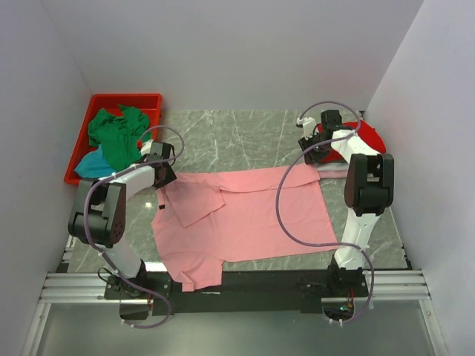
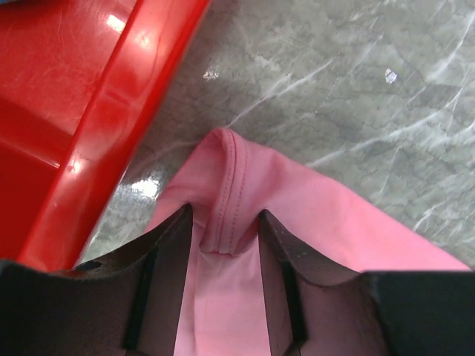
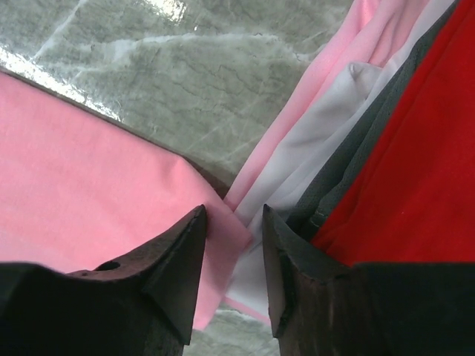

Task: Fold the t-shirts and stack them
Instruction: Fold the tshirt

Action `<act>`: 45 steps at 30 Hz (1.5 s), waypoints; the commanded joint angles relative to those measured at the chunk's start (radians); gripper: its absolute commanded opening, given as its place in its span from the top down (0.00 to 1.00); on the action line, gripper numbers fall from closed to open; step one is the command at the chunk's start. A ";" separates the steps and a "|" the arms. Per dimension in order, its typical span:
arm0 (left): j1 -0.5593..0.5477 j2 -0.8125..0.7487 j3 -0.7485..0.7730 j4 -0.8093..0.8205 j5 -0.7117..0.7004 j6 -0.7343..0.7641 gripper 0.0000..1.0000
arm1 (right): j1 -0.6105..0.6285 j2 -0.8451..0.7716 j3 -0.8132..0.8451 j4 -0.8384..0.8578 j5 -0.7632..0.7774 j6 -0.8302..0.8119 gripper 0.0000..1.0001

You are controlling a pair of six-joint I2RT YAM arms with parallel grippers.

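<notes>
A salmon pink t-shirt (image 1: 245, 215) lies spread on the marble table, its left sleeve folded inward. My left gripper (image 1: 162, 176) is at the shirt's far left corner. In the left wrist view its jaws (image 2: 225, 219) stand apart, straddling a raised stitched hem of the pink shirt (image 2: 230, 185). My right gripper (image 1: 310, 152) is at the far right corner. Its jaws (image 3: 234, 215) stand apart over the pink shirt's corner (image 3: 223, 237). Beside it lies a stack of folded shirts topped by a red one (image 3: 415, 148), over grey, white and pale pink layers.
A red plastic bin (image 1: 111, 100) stands at the far left, holding a crumpled green shirt (image 1: 115, 133) and a teal one (image 1: 93, 165); its wall (image 2: 89, 111) is close to my left gripper. White walls enclose both sides and the back.
</notes>
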 commanded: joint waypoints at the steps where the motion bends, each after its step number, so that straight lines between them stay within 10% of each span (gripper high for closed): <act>1: 0.010 0.010 0.037 0.031 0.009 -0.013 0.54 | 0.002 -0.007 0.035 -0.016 0.008 -0.015 0.59; 14: 0.026 0.028 0.076 0.022 -0.010 -0.012 0.55 | 0.026 -0.106 0.038 -0.038 -0.063 -0.011 1.00; 36: 0.056 0.042 0.099 0.007 -0.014 -0.009 0.55 | 0.039 -0.084 0.058 -0.035 0.012 -0.011 0.97; 45: 0.056 -0.123 -0.013 0.019 0.023 -0.009 0.51 | 0.039 -0.076 0.039 -0.035 0.029 -0.009 0.59</act>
